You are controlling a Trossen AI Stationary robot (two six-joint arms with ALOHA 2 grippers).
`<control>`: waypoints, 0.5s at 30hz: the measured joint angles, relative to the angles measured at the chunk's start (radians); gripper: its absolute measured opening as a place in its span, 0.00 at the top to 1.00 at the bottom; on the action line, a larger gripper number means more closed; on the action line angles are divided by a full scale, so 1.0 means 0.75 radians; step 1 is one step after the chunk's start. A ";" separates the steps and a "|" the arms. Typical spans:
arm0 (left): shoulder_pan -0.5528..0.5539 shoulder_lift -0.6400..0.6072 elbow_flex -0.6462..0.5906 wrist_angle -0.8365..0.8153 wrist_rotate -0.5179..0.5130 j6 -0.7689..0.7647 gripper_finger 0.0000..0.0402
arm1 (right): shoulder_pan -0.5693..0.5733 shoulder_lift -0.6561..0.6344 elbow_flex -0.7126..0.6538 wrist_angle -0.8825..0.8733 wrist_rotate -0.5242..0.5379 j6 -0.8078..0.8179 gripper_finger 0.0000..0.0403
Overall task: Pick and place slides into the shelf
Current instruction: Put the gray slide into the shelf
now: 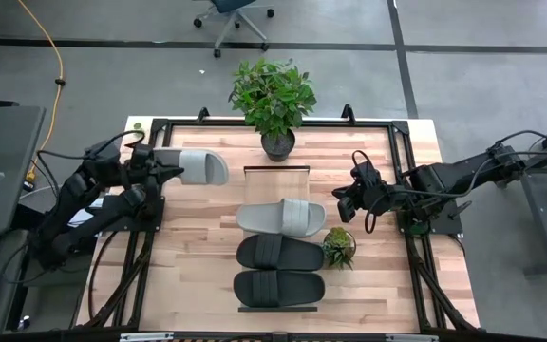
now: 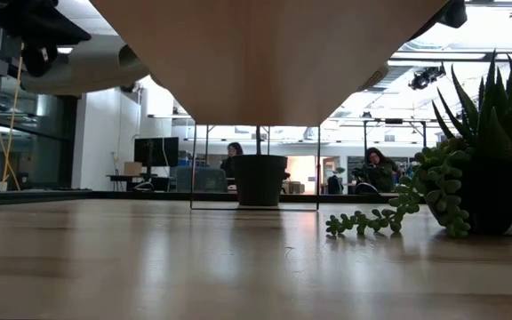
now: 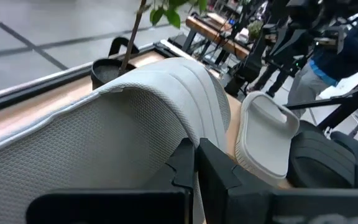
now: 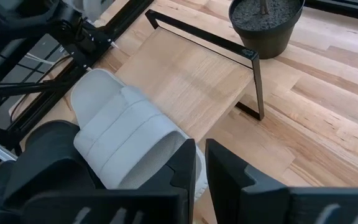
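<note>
From above, your left gripper (image 1: 171,171) is clamped shut on a light grey slide (image 1: 200,167) at ten o'clock of the tabletop (image 1: 198,256). Your right gripper (image 1: 340,204) hangs at three o'clock of the shelf (image 1: 275,180), jaws nearly closed on nothing. On the shelf lie a second grey slide (image 1: 281,217) and two black slides (image 1: 277,252).

Low down, you see the shelf's underside (image 2: 274,53) and a succulent (image 2: 469,169).

Left wrist: the fingers (image 3: 185,165) pinch the grey slide's edge (image 3: 135,130).

Right wrist: bare shelf board (image 4: 191,78) beyond the grey slide (image 4: 129,146).
</note>
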 joint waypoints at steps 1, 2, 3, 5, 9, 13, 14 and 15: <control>0.000 -0.014 0.000 0.000 -0.005 -0.001 1.00 | 0.000 0.000 -0.001 0.000 0.000 0.001 0.93; 0.000 -0.028 0.000 0.000 -0.008 -0.003 1.00 | 0.000 0.000 0.000 0.000 0.000 0.001 0.93; 0.000 -0.040 0.000 0.000 -0.014 -0.008 1.00 | 0.000 0.000 -0.001 0.000 0.000 0.001 0.93; 0.000 -0.058 0.000 0.003 -0.029 -0.030 1.00 | 0.000 0.000 -0.001 0.001 0.001 0.001 0.93; 0.000 -0.057 0.014 0.092 -0.031 -0.115 1.00 | 0.000 0.000 -0.001 -0.001 0.028 0.001 0.93; -0.001 -0.019 0.089 0.162 -0.044 -0.150 1.00 | -0.001 0.000 -0.001 -0.012 0.072 0.001 0.93; -0.001 -0.004 0.113 0.161 -0.051 -0.150 1.00 | -0.001 0.000 -0.001 -0.014 0.075 0.001 0.93; -0.001 0.012 0.139 0.161 -0.056 -0.150 1.00 | -0.003 0.000 -0.001 -0.018 0.077 -0.001 0.93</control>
